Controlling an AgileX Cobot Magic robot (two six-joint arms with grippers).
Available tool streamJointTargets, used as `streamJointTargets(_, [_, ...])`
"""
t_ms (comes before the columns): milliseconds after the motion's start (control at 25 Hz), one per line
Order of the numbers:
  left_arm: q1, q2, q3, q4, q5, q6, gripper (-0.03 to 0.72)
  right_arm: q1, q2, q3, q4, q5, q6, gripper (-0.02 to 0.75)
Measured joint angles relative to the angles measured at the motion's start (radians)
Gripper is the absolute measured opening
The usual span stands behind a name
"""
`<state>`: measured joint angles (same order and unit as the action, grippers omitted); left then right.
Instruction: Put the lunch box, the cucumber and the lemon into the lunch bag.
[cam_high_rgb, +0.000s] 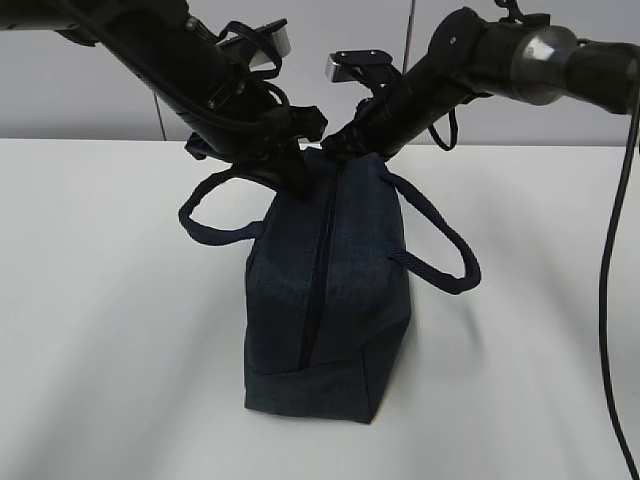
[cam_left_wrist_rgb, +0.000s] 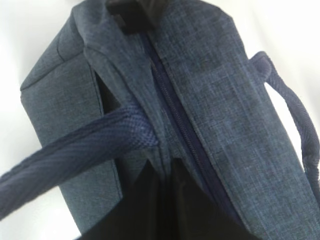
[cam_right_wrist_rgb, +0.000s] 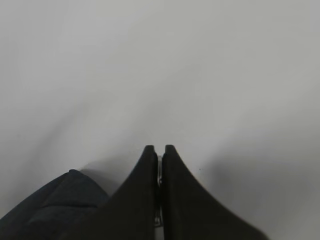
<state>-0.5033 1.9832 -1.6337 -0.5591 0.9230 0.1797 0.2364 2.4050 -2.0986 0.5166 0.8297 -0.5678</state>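
Exterior view: both claws (cam_high_rgb: 300, 178) (cam_high_rgb: 345, 150), pressed together, meet atop the lunch bag (cam_high_rgb: 340, 300), contents hidden.

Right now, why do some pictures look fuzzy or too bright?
Left wrist view: the lunch bag sits very close, so its weave looks soft, and the table behind glares white. Right wrist view: the dark jaws fill the bottom, slightly blurred, against plain grey table. Exterior view: sharper, with soft shadows beside the bag.
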Motion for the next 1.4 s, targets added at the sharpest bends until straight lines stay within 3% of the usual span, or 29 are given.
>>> streamJointTargets(200, [0.000,0.000,0.000,0.000,0.006,0.000,0.048,0.000,0.000,-0.002,-0.005,0.012,0.008,0.013])
streamJointTargets(400, [0.000,0.000,0.000,0.000,0.036,0.000,0.248,-0.002,0.000,-0.002,-0.017,0.013,0.010,0.088])
streamJointTargets(520, [0.000,0.000,0.000,0.000,0.050,0.000,0.313,-0.002,-0.002,-0.005,-0.022,0.013,0.012,0.167])
streamJointTargets(720, [0.000,0.000,0.000,0.000,0.070,0.000,0.331,-0.002,-0.023,-0.022,-0.025,0.018,0.042,0.285])
streamJointTargets(840, [0.002,-0.014,0.000,0.000,0.076,0.000,0.336,-0.002,-0.045,-0.031,-0.025,0.020,0.055,0.317])
streamJointTargets(1160, [0.026,-0.055,-0.002,0.002,0.123,-0.012,0.384,-0.002,-0.087,-0.074,-0.037,0.110,0.063,0.328])
streamJointTargets(1400, [0.031,-0.073,-0.002,0.016,0.186,-0.016,0.386,-0.002,-0.105,-0.191,-0.141,0.270,0.079,0.328])
